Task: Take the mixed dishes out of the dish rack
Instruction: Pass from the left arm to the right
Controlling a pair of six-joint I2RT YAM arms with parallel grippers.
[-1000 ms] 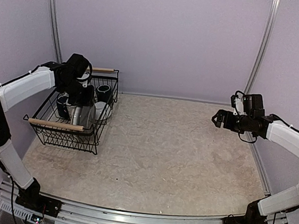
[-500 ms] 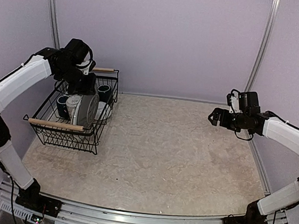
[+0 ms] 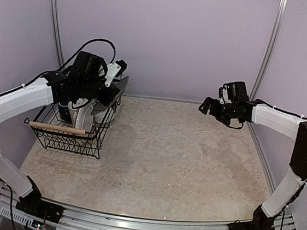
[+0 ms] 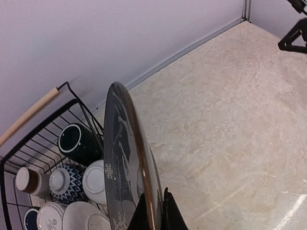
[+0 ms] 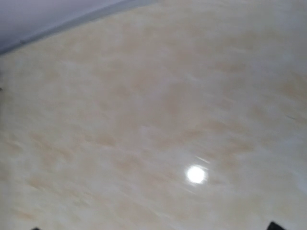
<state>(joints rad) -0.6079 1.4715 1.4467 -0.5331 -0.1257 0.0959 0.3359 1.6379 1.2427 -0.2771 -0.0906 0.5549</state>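
Dark plate (image 4: 122, 158), rim pinched between left fingers (image 4: 169, 216)

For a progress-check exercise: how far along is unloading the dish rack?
Done: nothing; no dish lies on the table. In hand: the left hand grips a dark plate on edge above the dish rack. Left: mugs inside; right hand open, empty.
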